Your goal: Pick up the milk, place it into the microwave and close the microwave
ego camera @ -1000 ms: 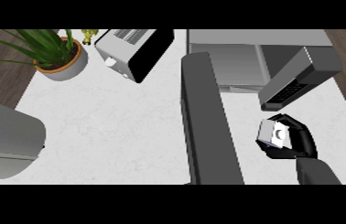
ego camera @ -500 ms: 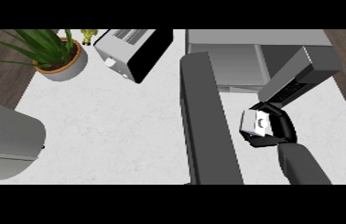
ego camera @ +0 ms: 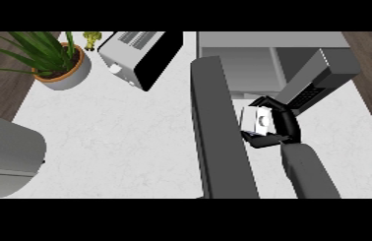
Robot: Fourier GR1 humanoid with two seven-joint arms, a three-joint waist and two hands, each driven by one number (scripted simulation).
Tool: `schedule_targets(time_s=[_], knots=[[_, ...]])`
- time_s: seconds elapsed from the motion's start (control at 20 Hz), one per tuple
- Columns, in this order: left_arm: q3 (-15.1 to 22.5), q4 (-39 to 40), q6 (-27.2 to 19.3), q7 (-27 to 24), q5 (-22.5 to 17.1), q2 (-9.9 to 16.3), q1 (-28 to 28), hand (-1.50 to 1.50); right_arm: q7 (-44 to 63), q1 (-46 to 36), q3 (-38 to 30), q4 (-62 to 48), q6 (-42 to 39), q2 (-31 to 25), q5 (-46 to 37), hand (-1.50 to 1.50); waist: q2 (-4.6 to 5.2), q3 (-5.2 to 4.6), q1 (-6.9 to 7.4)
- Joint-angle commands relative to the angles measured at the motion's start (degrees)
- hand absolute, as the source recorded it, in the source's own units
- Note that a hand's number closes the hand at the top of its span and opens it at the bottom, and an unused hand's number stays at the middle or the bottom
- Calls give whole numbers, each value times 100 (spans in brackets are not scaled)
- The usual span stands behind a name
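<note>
My right hand (ego camera: pixel 280 124) is curled round the white milk carton (ego camera: pixel 258 121) and holds it just in front of the microwave (ego camera: pixel 251 65), whose cavity stands open. The carton sits between the swung-out dark door (ego camera: pixel 218 132) on its left and the microwave's control panel side (ego camera: pixel 323 77) on its right. Black fingers wrap the carton's top, right and bottom, hiding much of it. My grey right forearm (ego camera: pixel 309 171) rises from the lower edge. My left hand does not show.
A toaster (ego camera: pixel 138 55) stands at the back, left of the microwave. A potted plant (ego camera: pixel 54 63) is at the back left, with a small yellow-green object (ego camera: pixel 91 38) beside it. A grey rounded object (ego camera: pixel 18 159) sits at the left edge.
My right hand has carried the milk up and to the left, from the counter's right side toward the open microwave cavity.
</note>
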State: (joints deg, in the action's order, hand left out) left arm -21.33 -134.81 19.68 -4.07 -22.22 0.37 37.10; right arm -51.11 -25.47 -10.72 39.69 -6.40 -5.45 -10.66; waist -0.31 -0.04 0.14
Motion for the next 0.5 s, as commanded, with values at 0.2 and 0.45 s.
schedule_targets(time_s=[0.2, 0.45], knots=[[-682, 64, 297, 125, -698, 237, -95, -150, 994, -779, 68, 412, 472, 99, -18, 150, 24, 3, 80], [-350, 194, 333, -108, -297, -35, -74, -150, 1560, -1345, 293, 248, 1422, 190, -589, 150, 34, 2, 107]])
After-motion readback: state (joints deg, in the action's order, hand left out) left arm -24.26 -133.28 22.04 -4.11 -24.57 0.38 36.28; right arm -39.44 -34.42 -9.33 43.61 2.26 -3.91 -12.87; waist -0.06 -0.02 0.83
